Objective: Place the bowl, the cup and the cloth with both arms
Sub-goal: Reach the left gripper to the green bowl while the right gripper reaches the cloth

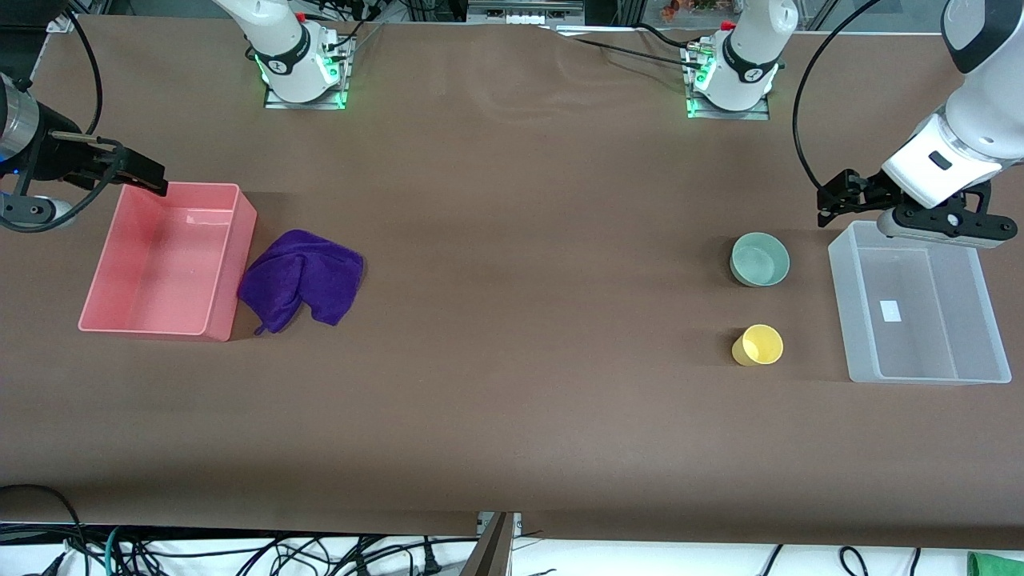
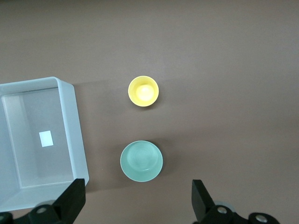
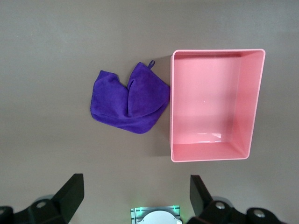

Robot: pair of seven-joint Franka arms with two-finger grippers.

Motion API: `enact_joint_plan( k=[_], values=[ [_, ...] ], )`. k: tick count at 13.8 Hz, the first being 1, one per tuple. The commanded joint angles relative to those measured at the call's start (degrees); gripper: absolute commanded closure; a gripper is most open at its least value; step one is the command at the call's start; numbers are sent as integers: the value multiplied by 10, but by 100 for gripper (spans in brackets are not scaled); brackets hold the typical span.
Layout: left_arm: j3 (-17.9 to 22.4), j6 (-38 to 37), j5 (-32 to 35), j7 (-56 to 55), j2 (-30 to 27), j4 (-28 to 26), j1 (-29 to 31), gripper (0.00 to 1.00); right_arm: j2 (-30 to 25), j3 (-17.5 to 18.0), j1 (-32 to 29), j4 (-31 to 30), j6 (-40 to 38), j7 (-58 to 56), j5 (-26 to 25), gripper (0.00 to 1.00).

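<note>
The pale teal-green bowl (image 1: 760, 258) stands upright on the table toward the left arm's end. The yellow cup (image 1: 758, 345) stands nearer the front camera than the bowl. Both also show in the left wrist view, the bowl (image 2: 141, 160) and the cup (image 2: 143, 91). The purple cloth (image 1: 302, 276) lies crumpled beside the pink bin, and shows in the right wrist view (image 3: 128, 100). My left gripper (image 1: 832, 200) (image 2: 138, 189) is open and empty, up in the air beside the clear bin. My right gripper (image 1: 136, 172) (image 3: 135, 184) is open and empty, up over the pink bin's edge.
An empty pink bin (image 1: 232, 264) (image 3: 252, 102) stands at the right arm's end of the table. An empty clear plastic bin (image 1: 840, 312) (image 2: 74, 135) stands at the left arm's end, beside the bowl and cup. The brown table (image 1: 528, 280) is bare between them.
</note>
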Motion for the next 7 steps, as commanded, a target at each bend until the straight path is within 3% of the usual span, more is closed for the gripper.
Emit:
enact_joint_plan(
  k=[1, 7],
  values=[
    [1, -14, 2, -5, -6, 9, 4, 0, -4, 3, -4, 0, 4, 9, 10, 0],
    [1, -40, 2, 0, 10, -13, 7, 0, 2, 4, -4, 11, 3, 0, 13, 0]
  ],
)
